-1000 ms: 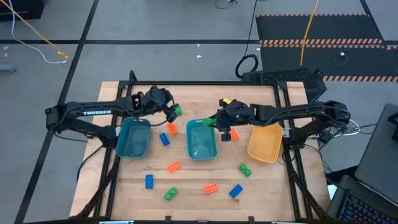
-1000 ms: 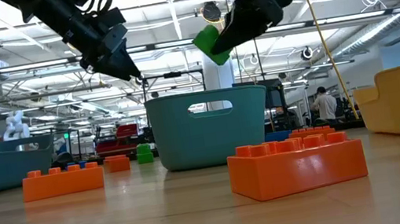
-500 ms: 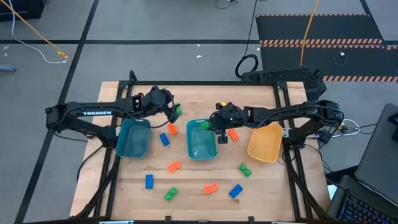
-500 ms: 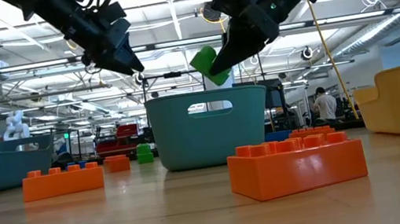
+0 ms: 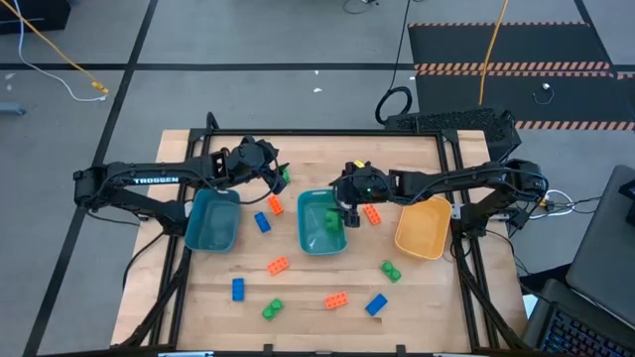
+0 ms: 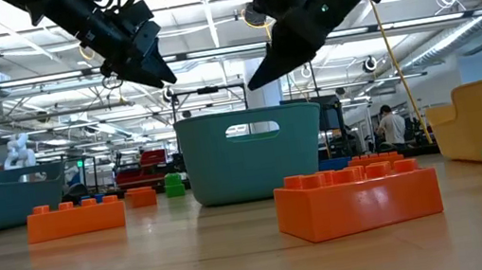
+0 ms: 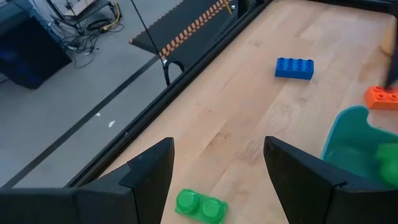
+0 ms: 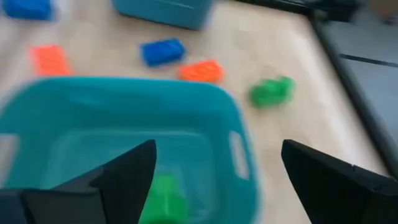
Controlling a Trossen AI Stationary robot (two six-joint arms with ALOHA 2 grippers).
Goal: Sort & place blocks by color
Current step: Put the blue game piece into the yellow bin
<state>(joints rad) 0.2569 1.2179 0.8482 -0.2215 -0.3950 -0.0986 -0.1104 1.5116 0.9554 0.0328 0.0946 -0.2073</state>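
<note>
Dropped: green block (image 8: 163,198) out of right gripper (image 5: 344,207), now lying inside middle teal bin (image 5: 307,233). Fingers spread wide, nothing held, hovering over that bin's far-right corner. Left gripper (image 5: 272,174) parked above table near the back edge, fingers wide apart, another green block (image 7: 199,205) just below it, not grasped. Looks like one green sorted. Remaining loose on the wood: orange block (image 5: 278,265), blue block (image 5: 376,304), several more. Left teal bin (image 5: 197,231) and yellow bowl (image 5: 408,241) appear unfilled. Likely next: pick near orange block (image 5: 371,212).

Teal bins (image 5: 321,226), yellow-tan bowl (image 5: 423,230), orange, green, blue blocks (image 5: 278,266), tan wood table (image 5: 308,159)
</note>
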